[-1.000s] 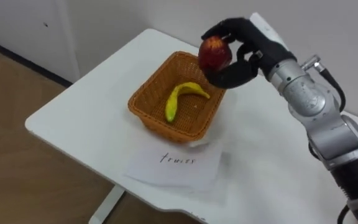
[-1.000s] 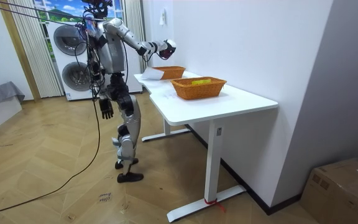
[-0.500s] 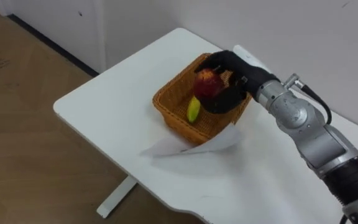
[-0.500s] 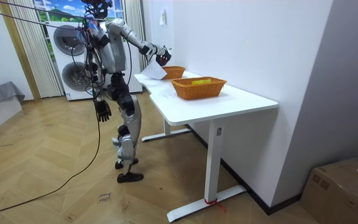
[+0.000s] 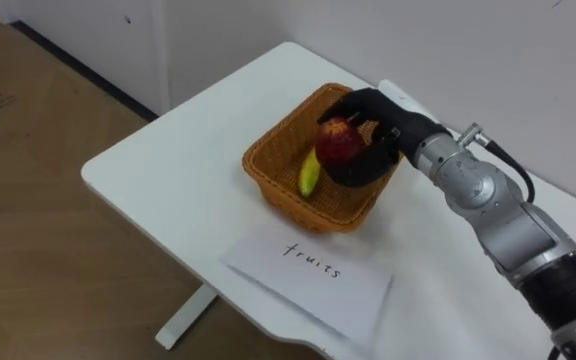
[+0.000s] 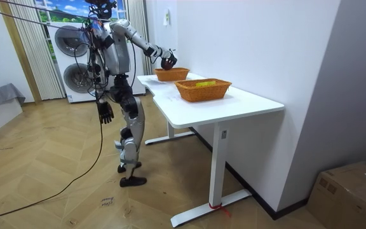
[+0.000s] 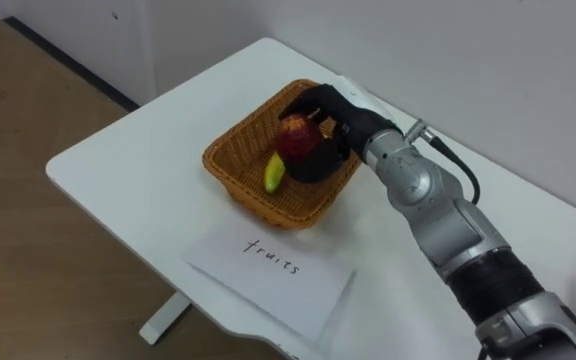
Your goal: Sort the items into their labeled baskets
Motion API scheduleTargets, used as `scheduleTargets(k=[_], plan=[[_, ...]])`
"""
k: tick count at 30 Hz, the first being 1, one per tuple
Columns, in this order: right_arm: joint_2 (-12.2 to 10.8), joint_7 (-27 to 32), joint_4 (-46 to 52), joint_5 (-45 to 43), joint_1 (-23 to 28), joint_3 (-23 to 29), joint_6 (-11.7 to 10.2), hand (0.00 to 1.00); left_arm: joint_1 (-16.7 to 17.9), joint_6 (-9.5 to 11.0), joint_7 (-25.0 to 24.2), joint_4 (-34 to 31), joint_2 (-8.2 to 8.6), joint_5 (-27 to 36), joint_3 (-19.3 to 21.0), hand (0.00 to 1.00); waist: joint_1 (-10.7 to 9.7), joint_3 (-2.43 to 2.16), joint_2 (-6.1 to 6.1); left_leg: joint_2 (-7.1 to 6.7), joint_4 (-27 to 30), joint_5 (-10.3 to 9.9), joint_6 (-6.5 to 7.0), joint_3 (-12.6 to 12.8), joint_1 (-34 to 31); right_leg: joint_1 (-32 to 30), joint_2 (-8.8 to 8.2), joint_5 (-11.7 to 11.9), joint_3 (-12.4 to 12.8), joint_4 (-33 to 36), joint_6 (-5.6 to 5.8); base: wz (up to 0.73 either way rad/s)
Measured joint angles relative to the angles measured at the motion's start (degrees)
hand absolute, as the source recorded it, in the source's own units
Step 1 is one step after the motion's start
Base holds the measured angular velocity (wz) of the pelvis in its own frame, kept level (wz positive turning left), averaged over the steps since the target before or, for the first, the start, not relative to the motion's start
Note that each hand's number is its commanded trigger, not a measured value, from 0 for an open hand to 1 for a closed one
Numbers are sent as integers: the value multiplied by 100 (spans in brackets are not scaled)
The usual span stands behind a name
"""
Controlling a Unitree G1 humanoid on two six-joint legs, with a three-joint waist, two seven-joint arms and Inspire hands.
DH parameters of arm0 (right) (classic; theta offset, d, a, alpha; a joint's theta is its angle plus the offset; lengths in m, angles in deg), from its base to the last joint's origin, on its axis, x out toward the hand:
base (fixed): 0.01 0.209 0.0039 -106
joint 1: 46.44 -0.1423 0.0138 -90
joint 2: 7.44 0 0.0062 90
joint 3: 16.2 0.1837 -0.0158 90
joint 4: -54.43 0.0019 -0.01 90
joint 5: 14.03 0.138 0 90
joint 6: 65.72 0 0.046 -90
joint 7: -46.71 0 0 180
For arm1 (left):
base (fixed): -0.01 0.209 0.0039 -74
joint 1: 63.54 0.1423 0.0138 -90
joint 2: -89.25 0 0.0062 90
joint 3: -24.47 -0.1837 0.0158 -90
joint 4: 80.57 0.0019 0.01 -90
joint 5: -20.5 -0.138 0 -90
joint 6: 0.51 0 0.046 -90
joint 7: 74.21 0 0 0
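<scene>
Wicker is what catches the eye first: an orange-brown wicker basket (image 5: 280, 160) sits towards the far corner of the white desk (image 5: 168, 170), where the robot stands reaching out over it. The right robot hand (image 5: 380, 140) is over the basket, fingers and thumb curled around a red apple (image 5: 339, 140), which hangs at about rim height rather than resting on the basket's floor. I'd judge that hold is meant to keep the fruit's drop short. A yellow banana (image 5: 310, 175) already lies in the basket, below the apple. In front of the basket lies a sheet of paper (image 5: 308, 265) with a handwritten word on it, presumably marking this one for fruit. A second basket (image 6: 203, 89) stands beside the first, further along the desk. The left robot hand (image 6: 106, 113) hangs idle at the robot's thigh, well away from the basket, fingers loose.
</scene>
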Motion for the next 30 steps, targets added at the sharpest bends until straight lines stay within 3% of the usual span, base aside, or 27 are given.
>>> scheduleTargets(k=[1, 4, 5, 6, 25, 30], plan=[[0, 0, 0, 0, 0, 0, 0, 83, 0, 0, 0, 0, -6, 0, 0, 0, 1, 0, 0, 0, 0, 0, 0, 0, 0, 0, 0, 0, 0, 0, 0, 0], [0, 0, 0, 0, 0, -1, 0, 51, 1, 0, 0, 0, -19, 0, -1, 0, 1, 0, 0, 0, 1, 0, 0, 1, 1, 1, -1, 0, -1, 0, 0, 0], [0, 0, 0, 1, 0, -1, 0, 11, 0, 0, 0, 0, -23, 0, -2, 0, 0, 0, -1, 0, 1, 0, 0, 2, 2, 1, -1, 0, -1, 0, 0, 0], [0, 0, 0, 1, 0, -1, 0, 0, 0, 0, 0, 0, -25, 0, -2, 0, 0, 0, -1, 0, 1, 0, 0, 2, 2, 1, -1, 0, -1, 0, 0, 0], [1, 1, 0, 17, 0, -1, -8, 0, -2, 5, 10, -1, -35, 0, -2, 0, -9, -4, -6, -1, 3, 0, 0, 2, 0, 7, 1, 0, -5, 0, 0, 0], [25, 1, 56, 28, -2, 14, -15, 0, 6, 26, 8, -16, -39, 34, -1, 0, -132, -13, -18, -5, 12, 0, 0, -17, 15, 44, 1, 0, 3, -11, 0, 3]])
